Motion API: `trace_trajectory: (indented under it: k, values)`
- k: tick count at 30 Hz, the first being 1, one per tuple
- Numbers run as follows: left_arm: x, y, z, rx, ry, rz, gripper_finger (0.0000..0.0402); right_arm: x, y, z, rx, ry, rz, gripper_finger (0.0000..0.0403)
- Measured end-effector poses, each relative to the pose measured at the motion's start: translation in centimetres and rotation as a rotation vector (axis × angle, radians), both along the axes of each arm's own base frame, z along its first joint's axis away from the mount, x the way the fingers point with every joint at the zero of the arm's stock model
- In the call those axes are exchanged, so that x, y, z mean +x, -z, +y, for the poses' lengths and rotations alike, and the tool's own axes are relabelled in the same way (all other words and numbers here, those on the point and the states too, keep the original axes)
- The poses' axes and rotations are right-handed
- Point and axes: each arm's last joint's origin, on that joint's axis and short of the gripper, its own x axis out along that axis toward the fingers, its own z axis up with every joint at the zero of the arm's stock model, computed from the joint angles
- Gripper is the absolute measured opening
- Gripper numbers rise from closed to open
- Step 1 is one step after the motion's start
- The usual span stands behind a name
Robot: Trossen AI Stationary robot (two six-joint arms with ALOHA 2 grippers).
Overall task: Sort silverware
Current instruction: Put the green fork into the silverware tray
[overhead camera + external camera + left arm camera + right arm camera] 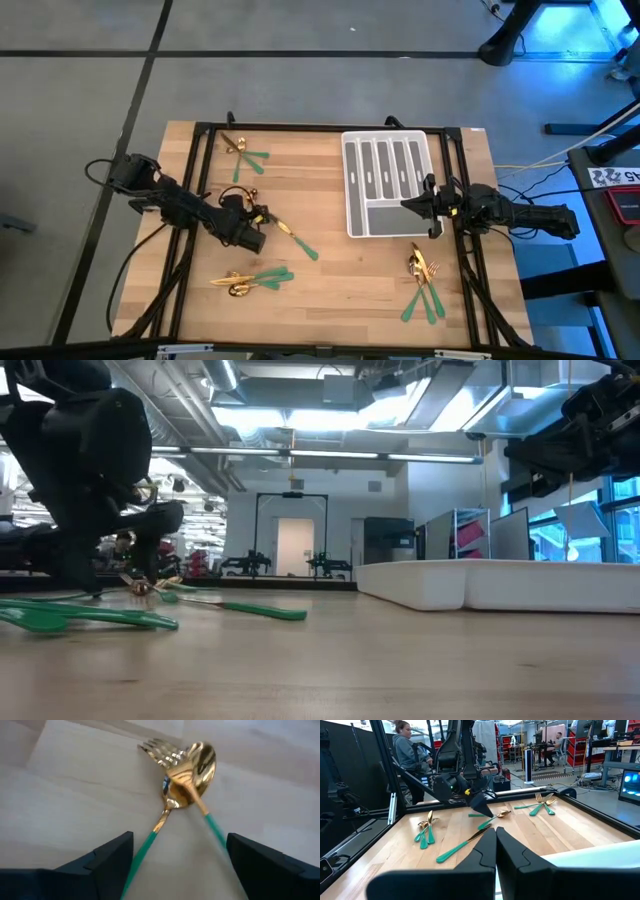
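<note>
In the left wrist view a gold fork (159, 751) and a gold spoon (199, 761) lie crossed on the wooden table, their green handles running back between my left gripper's (180, 839) open fingers, which stand on either side without touching. Seen from above, this gripper (257, 213) sits left of the table's centre. A third piece (296, 241) lies just right of it. Other silverware lies in heaps at the far left (245, 155), near left (255, 279) and near right (425, 285). My right gripper (495, 836), shut, hovers at the grey-white slotted tray's right edge (432, 205).
The slotted tray (388, 183) lies flat on the table's far right half. A black frame (205, 130) borders the table. Bare wood lies between the left gripper and the tray. People (407, 747) stand in the room beyond the table.
</note>
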Motion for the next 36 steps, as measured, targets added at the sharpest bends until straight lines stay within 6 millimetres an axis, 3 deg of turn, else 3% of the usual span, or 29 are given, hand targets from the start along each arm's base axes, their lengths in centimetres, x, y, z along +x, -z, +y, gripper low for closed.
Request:
trace_trajectory:
  k: [6,15,23,30,36]
  values:
    - [1.2,0.4,0.9,0.042,-0.054,-0.091,0.0315,0.0,0.0,0.0,0.0,0.0,0.0,0.0001]
    - [2.8,-0.2,2.2,-0.046,0.009,0.074,0.0296,0.0,0.0,0.0,0.0,0.0,0.0,0.0001]
    - [2.5,-0.4,2.1,-0.119,0.08,0.2,0.0208,0.0,0.0,0.0,0.0,0.0,0.0,0.0001]
    - [2.3,-0.3,2.3,-0.135,0.12,0.246,0.0097,0.0,0.0,0.0,0.0,0.0,0.0,0.0001]
    - [1.8,-1.3,2.0,-0.19,0.163,0.251,0.0013,0.0,0.0,0.0,0.0,0.0,-0.001,0.0001]
